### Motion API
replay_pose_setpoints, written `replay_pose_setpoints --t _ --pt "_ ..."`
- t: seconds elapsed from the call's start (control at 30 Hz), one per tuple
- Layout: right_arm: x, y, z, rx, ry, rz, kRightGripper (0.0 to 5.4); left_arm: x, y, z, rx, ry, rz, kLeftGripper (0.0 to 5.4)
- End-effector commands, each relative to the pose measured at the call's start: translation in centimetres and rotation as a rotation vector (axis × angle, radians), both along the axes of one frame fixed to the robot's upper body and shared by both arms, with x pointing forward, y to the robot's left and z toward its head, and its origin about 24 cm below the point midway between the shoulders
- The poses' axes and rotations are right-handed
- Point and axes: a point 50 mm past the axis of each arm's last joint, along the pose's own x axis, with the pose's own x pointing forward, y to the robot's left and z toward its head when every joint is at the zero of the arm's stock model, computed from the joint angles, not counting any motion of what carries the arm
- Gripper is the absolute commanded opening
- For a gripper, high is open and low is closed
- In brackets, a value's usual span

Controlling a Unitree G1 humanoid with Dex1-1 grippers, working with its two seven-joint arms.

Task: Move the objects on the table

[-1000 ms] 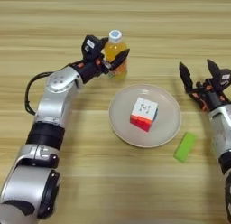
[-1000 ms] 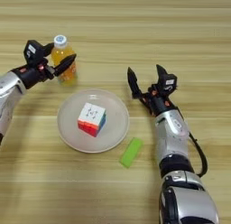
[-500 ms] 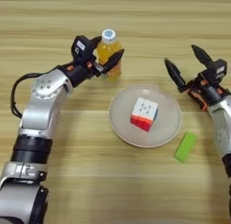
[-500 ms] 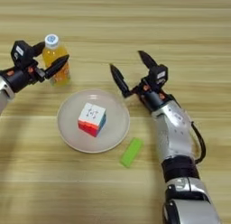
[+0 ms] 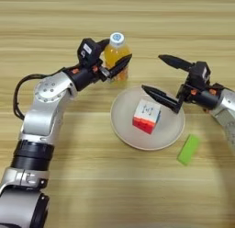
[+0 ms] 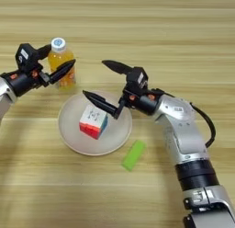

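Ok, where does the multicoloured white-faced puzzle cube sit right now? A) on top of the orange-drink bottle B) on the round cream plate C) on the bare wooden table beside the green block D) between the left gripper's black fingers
B: the multicoloured white-faced puzzle cube rests on the round cream plate, with the open right gripper reaching in over the plate beside it.

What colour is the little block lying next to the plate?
Light green; the block lies on the table just right of the plate, clearest in the left eye view.
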Motion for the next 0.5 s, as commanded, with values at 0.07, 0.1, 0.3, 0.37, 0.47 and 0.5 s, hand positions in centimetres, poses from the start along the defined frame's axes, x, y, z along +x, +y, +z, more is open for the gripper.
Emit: replay_pose_setpoints --t 0.07,0.1,0.3,0.37,0.47,0.5 --pt "0.6 1.1 0.6 -0.03 -0.008 0.028 5.4 -0.7 -0.6 0.9 0.001 -0.033 -0.058 3.43" --pt "0.7 1.2 0.6 -0.032 -0.005 0.028 5.4 -0.9 -0.7 0.9 0.003 -0.034 -0.067 3.43" --pt "1.6 1.8 0.6 -0.053 -0.006 -0.036 5.4 -1.7 -1.4 0.6 0.014 -0.021 -0.113 3.43" --pt "1.7 2.1 0.6 -0.064 -0.013 -0.046 5.4 -2.0 -1.7 0.4 0.019 -0.014 -0.131 3.43" --pt "1.6 2.7 0.5 -0.082 -0.018 -0.037 5.4 -2.5 -2.1 0.4 0.022 -0.013 -0.157 3.43" --pt "1.5 2.9 0.5 -0.087 -0.02 -0.032 5.4 -2.6 -2.2 0.4 0.024 -0.013 -0.163 3.43"
